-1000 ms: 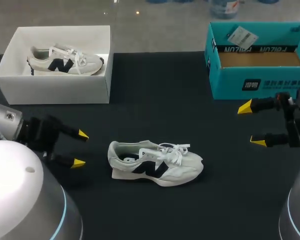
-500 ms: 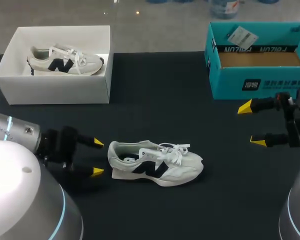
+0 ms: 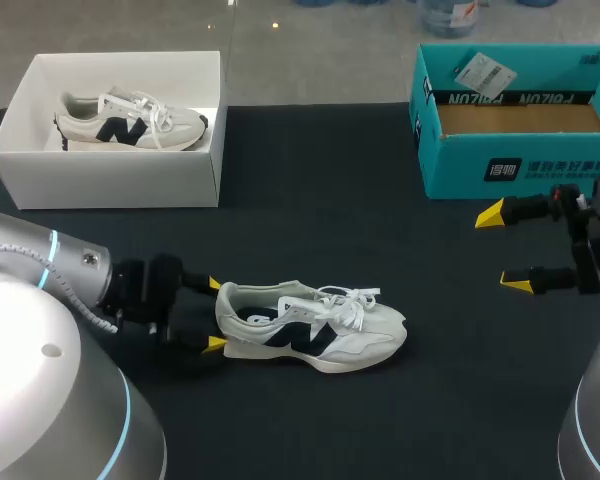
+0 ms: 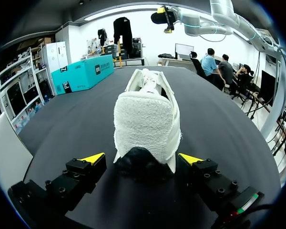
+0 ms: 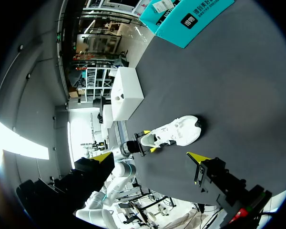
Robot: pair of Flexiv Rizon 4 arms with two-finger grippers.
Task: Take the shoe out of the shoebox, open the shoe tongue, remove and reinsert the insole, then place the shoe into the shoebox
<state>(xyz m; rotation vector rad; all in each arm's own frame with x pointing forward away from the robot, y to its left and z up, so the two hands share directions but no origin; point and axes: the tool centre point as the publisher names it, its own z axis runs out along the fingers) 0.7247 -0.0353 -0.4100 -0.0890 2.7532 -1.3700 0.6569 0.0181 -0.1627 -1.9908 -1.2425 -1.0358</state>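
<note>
The shoe is pictured upright on the table, outside the teal box. Its heel is flanked by the wide-spread fingers of the left gripper, with no contact seen. The right gripper is held wide apart beside the box.

Glossy silver arm, cyan light ring, black screw-studded tool, yellow tips

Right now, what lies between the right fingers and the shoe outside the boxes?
Only bare table, from right fingers to shoe, seen in the head view.
</note>
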